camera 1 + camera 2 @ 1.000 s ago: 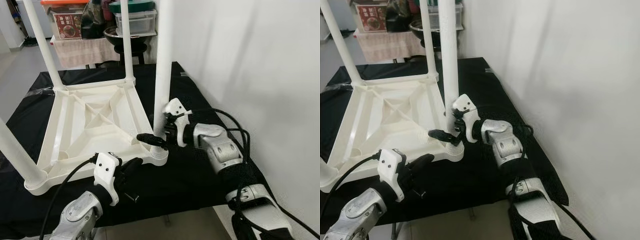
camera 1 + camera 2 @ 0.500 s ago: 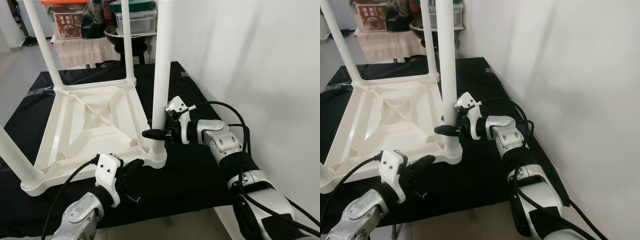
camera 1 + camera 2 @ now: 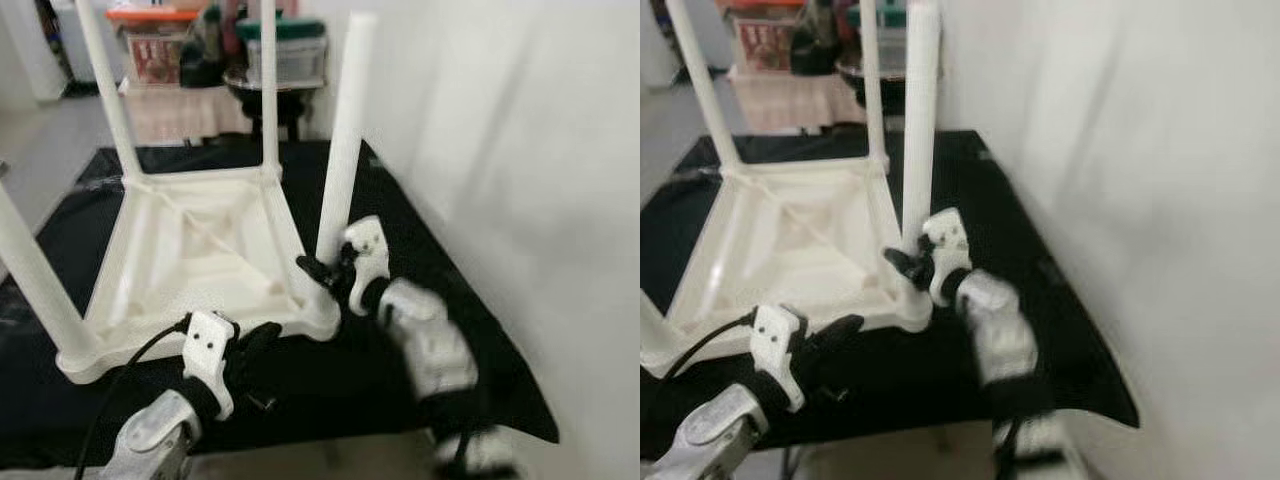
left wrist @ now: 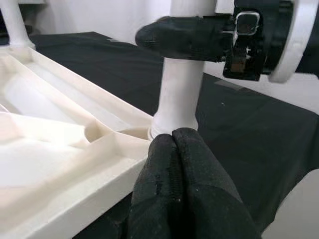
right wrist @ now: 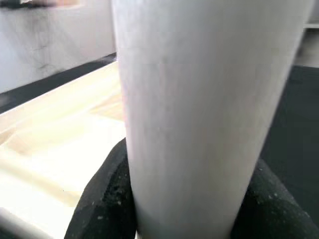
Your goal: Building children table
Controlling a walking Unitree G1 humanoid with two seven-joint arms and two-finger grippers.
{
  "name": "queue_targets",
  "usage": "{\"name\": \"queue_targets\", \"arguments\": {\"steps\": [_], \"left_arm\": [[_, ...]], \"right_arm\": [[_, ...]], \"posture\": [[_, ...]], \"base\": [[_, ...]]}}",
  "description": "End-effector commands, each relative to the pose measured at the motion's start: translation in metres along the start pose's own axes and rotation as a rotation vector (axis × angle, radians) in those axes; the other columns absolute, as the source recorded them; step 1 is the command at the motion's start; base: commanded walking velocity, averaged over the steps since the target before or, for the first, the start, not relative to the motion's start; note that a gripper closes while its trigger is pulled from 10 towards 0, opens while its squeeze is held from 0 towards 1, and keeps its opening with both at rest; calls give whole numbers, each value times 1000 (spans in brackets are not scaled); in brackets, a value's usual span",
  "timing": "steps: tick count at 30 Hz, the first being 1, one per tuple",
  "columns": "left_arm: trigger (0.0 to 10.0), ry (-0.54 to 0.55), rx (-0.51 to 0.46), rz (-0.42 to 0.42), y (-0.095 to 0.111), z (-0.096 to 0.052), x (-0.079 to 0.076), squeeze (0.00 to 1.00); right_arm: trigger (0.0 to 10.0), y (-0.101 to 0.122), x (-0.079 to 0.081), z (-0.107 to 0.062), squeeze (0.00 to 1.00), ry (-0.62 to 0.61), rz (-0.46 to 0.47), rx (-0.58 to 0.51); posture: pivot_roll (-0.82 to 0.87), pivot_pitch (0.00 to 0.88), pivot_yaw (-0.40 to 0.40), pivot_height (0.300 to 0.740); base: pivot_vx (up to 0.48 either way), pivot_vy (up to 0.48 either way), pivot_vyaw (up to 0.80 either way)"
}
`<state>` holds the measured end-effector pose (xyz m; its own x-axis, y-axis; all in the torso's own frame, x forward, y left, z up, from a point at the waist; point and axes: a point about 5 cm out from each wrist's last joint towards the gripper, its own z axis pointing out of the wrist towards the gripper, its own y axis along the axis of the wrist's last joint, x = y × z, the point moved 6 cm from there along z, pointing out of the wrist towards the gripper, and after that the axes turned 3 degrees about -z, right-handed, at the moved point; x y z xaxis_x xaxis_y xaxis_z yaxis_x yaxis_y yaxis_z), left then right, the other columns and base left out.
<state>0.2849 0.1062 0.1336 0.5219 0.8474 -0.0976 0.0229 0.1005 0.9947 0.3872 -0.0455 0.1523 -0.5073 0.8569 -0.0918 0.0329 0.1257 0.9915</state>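
Note:
A white plastic children's table [image 3: 190, 250] lies upside down on a black cloth, its legs pointing up. My right gripper [image 3: 318, 272] is shut on the near right leg [image 3: 340, 160] just above its socket. In the right wrist view the black fingers [image 5: 107, 199] sit on either side of that leg [image 5: 199, 99]. My left gripper [image 3: 255, 340] is shut with nothing held, low by the table's front edge. In the left wrist view its tips [image 4: 173, 137] point at the leg's base [image 4: 180, 94].
A white wall [image 3: 500, 150] runs close along the right side. The black cloth [image 3: 400, 400] ends near my body. A small dark metal part [image 3: 262, 402] is attached to my left gripper. Boxes and a bowl on a shelf [image 3: 160, 55] stand behind the table.
The whole picture has shifted and blurred, so my head has moved. The right gripper stays on the leg and the left gripper stays by the front edge.

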Motion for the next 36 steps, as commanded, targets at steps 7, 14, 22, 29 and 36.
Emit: {"name": "queue_targets", "arguments": {"steps": [7,14,22,29,36], "left_arm": [[10000,4,15,5,-4,3,8,0],[10000,12,21,18,-4,5,10,0],[10000,-3,28,16,-6,4,6,0],[10000,-4,26,16,-5,2,2,0],[10000,-2,25,12,-5,-1,0,0]], "right_arm": [[0,-36,-19,5,0,-91,57,147],[10000,-4,14,6,1000,284,93,46],[10000,1,13,-11,0,588,-126,59],[10000,7,-11,9,0,536,-133,89],[10000,10,-1,10,0,604,-115,79]], "posture": [[-4,0,-25,740],[22,0,-21,740],[30,0,-31,740],[71,0,-45,740],[84,0,-45,740]], "base": [[0,0,0],[0,0,0],[0,0,0],[0,0,0],[0,0,0]]}}
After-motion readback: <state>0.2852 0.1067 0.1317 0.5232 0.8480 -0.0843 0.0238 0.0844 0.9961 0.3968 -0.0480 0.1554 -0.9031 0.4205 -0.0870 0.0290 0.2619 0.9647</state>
